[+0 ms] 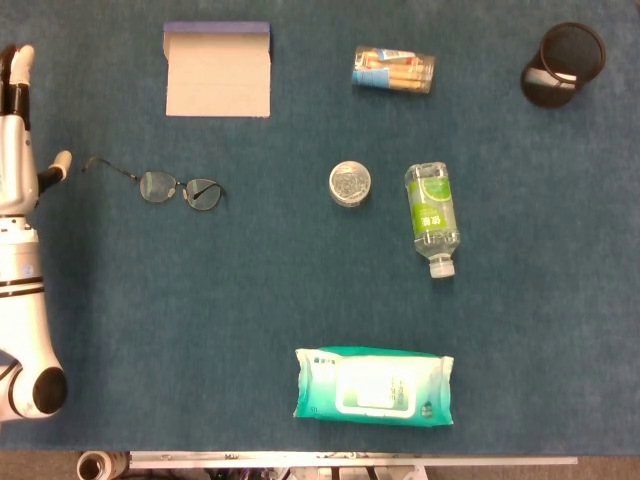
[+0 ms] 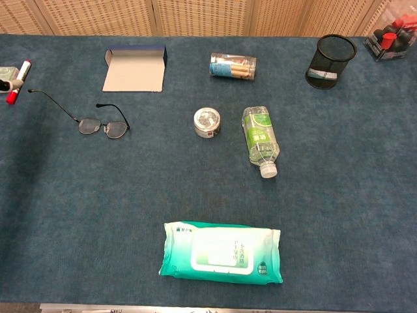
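Left hand [image 1: 18, 130] at the bench's [image 1: 250, 290] left edge, fingers straight and apart, gripping nothing. Just right of its thumb, apart from it: glasses [image 1: 165, 186], lying flat with one temple arm stretched toward the hand. Right hand out of sight.

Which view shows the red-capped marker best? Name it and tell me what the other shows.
The chest view: the red-capped marker lies in plain sight at the table's far left edge. The head view shows no marker, only the left hand there.
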Available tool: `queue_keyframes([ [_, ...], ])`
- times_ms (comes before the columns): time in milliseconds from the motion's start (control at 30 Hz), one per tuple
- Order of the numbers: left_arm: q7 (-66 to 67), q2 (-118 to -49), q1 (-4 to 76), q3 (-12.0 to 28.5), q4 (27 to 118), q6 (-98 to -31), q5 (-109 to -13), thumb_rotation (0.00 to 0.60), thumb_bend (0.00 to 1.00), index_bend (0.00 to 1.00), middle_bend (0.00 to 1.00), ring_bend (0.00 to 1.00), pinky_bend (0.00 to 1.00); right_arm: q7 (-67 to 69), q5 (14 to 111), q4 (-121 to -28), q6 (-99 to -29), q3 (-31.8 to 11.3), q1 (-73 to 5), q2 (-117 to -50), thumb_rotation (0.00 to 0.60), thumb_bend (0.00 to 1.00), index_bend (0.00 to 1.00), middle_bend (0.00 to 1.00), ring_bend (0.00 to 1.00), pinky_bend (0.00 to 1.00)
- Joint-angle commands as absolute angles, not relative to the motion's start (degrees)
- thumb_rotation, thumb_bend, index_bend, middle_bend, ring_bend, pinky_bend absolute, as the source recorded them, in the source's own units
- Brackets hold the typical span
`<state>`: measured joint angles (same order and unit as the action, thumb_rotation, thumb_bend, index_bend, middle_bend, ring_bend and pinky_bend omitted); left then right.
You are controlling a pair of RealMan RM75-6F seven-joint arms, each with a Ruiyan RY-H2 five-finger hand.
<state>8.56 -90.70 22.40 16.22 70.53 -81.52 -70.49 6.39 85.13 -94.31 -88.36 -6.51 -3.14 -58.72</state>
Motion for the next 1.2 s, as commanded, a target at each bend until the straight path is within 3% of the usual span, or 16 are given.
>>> queue_keyframes([
  [33,6.8,-92.7,23.4,16.3,67.1,-81.0,-71.1,0.600,0.05,0.00,0.07,0.08,0.14,6.4,85.1,-94.3,-88.4,-6.5,-3.1,-58.7,0.600,0.41,0.57,0.47,0.33,0.30],
  [433,4.6,-96.3,24.8,15.8,62.7,-79.5,-72.0,0.600,0.05,0.00,0.06,0.08,0.14,7.0,84.8,-94.3,-88.5,-6.8,-3.0,-58.4,0.600,0.41,0.57,0.47,0.33,0.30],
  [933,5.3,-96.3,24.9,15.5,65.3,-80.5,-73.4,0.600,0.05,0.00,0.06,0.08,0.14,7.2,84.9,-94.2,-88.5,-6.8,-3.0,-58.4,0.600,0.41,0.57,0.47,0.33,0.30],
  [1200,3.4,-96.4,25.2,16.5,62.3,-79.0,-72.0,0.600,0.05,0.00,0.06,0.08,0.14,7.0,85.1,-94.3,-88.6,-6.7,-3.0,-58.4,0.600,0.41,0.57,0.47,0.33,0.30],
])
